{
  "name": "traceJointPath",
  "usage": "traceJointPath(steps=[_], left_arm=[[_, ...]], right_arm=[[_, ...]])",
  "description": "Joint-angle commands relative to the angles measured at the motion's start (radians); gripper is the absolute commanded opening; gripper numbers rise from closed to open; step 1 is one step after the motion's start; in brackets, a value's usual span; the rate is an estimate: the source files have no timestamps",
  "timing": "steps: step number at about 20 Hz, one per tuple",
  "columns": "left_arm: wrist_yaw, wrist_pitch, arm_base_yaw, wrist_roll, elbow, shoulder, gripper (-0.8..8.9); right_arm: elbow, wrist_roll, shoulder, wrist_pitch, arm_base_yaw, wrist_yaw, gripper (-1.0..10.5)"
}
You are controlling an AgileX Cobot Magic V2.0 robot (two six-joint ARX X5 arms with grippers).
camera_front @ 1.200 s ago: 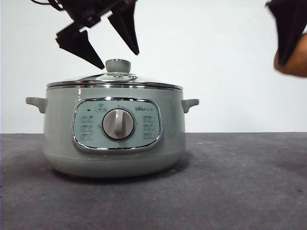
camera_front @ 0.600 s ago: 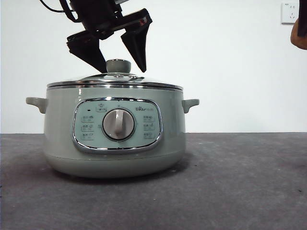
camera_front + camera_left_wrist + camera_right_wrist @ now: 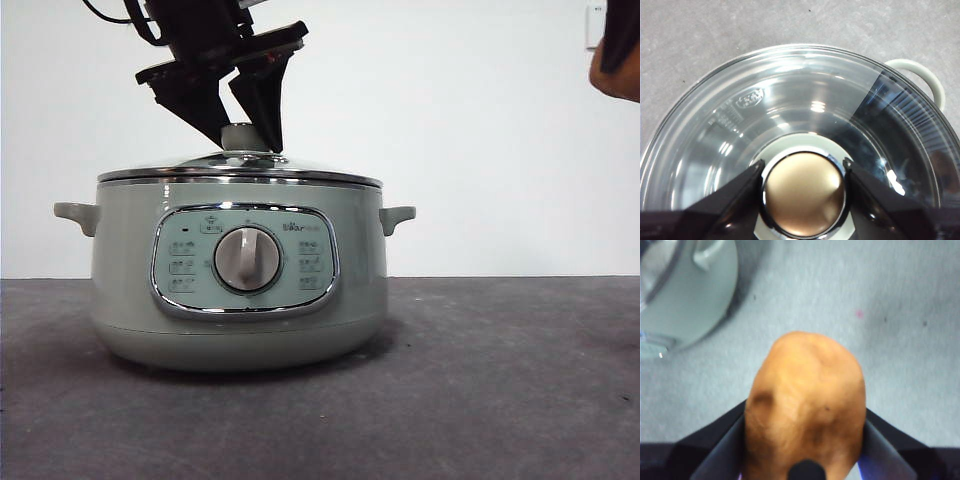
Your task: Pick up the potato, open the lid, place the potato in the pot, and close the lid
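the left gripper [image 3: 238, 135] stands over the pot [image 3: 237, 275], its two jaws clenched on the knob [image 3: 804, 194] of the lid [image 3: 790, 115], which sits closed inside the steel rim. the right gripper [image 3: 805, 440] hangs at 2 o'clock from the pot, well apart — it is grasping the potato [image 3: 805, 410] high above the bare table [image 3: 500, 400].

A large sage-green round electric pot [image 3: 238, 290] is sitting on the dark grey table [image 3: 480, 390], its clear glass lid [image 3: 240, 165] on. The left gripper [image 3: 241, 128] is straddling the lid's green knob [image 3: 243, 136]. An orange-brown potato [image 3: 618, 75] is hanging at the upper right edge.
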Motion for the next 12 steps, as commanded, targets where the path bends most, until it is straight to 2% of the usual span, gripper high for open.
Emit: traceJointPath(steps=[1,6,12], left_arm=[[-0.004,0.008,-0.002,-0.008,0.002,-0.063,-0.09],[-0.005,0.0,0.037,0.02,0.002,-0.171,-0.09],[-0.073,-0.08,0.158,0.101,0.002,-0.238,-0.09]], right_arm=[[0.005,0.024,0.021,0.024,0.002,-0.004,0.0],[0.068,0.045,0.112,0.033,0.028,-0.072,0.0],[0.255,0.074,0.318,0.09,0.205,-0.067,0.0]])
